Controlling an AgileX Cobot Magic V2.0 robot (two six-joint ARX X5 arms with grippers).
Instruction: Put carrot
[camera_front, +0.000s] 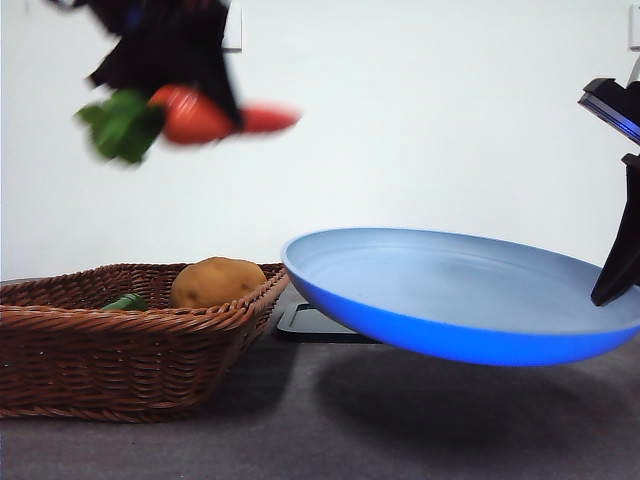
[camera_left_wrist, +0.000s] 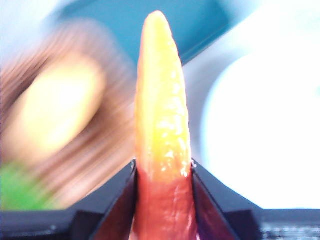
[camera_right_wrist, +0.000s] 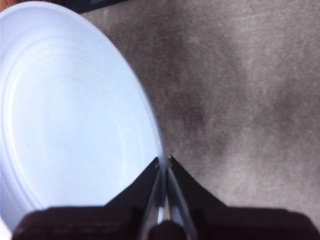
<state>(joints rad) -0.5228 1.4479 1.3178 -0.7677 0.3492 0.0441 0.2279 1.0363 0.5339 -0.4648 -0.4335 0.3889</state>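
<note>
A white wall backs a grey table. The right gripper, jaws clamped on the rim, holds a blue plate tilted in the air at right; a wicker basket sits left. High above the basket, the left gripper pinches the carrot. Released this far left, it would likely miss the plate.

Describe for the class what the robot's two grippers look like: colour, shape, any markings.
Both are black. The left gripper has two flat, wedge-shaped jaws rising from a wide dark base. The right gripper has two thin jaws tapering to pointed tips. In the front view it shows a blue-edged black block above. No cables or markings show.
</note>
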